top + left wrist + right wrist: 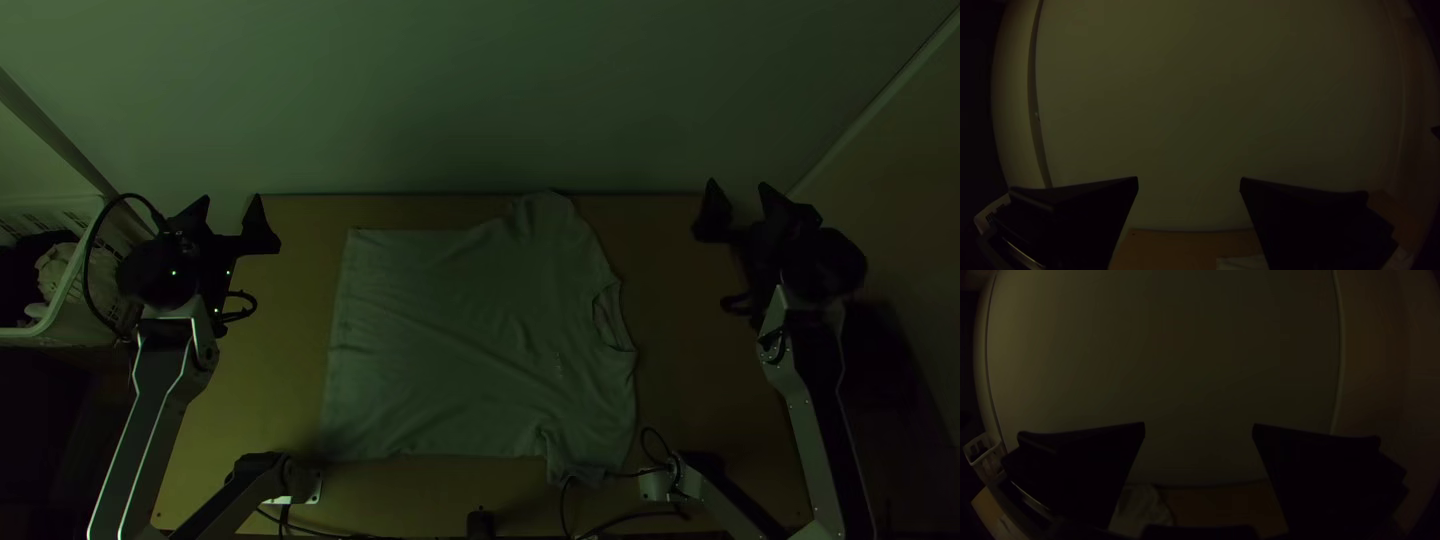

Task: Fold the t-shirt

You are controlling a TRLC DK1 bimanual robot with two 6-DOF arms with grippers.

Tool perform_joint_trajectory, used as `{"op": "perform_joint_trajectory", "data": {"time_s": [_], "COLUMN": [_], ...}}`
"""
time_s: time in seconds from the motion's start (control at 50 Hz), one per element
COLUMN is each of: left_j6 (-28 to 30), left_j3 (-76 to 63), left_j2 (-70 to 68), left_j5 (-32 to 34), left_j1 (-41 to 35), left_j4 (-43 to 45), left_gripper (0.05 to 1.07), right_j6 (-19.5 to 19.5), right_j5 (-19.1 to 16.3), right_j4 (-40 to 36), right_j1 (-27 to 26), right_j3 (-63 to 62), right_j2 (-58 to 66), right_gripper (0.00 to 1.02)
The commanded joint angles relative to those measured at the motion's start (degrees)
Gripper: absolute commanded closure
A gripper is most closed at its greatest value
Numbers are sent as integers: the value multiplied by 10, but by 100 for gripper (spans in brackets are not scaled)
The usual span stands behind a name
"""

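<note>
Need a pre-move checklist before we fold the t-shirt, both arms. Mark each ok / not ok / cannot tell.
1. Left gripper open, nothing between its fingers: ok
2. Right gripper open, nothing between its fingers: ok
3. T-shirt spread unfolded, hem toward the left arm, collar toward the right: ok
4. Fabric smooth: not ok, wrinkles run across the body
5. Near sleeve free of the black cable beside it: cannot tell
6. Underside layer flat: cannot tell
</note>
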Motion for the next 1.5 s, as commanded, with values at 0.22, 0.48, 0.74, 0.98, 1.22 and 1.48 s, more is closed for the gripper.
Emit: {"op": "perform_joint_trajectory", "data": {"time_s": [0.22,0.48,0.74,0.98,1.22,1.48], "left_j6": [-18,-29,-39,-57,-61,-61], "left_j3": [168,284,406,495,561,601], "left_j2": [170,302,428,533,629,703], "left_j5": [-8,-8,-11,-11,-11,-12], "left_j1": [-53,-67,-62,-55,-54,-50], "left_j4": [-82,-160,-228,-302,-381,-413], "left_gripper": [9,9,10,11,11,11], "right_j6": [3,4,16,63,72,83], "right_j5": [3,2,2,-8,-7,-8], "right_j4": [-43,-121,-168,-233,-290,-325], "right_j1": [13,26,37,41,54,61], "right_j3": [142,267,368,453,501,537], "right_j2": [155,286,404,494,553,590], "right_gripper": [4,4,4,4,4,4]}}
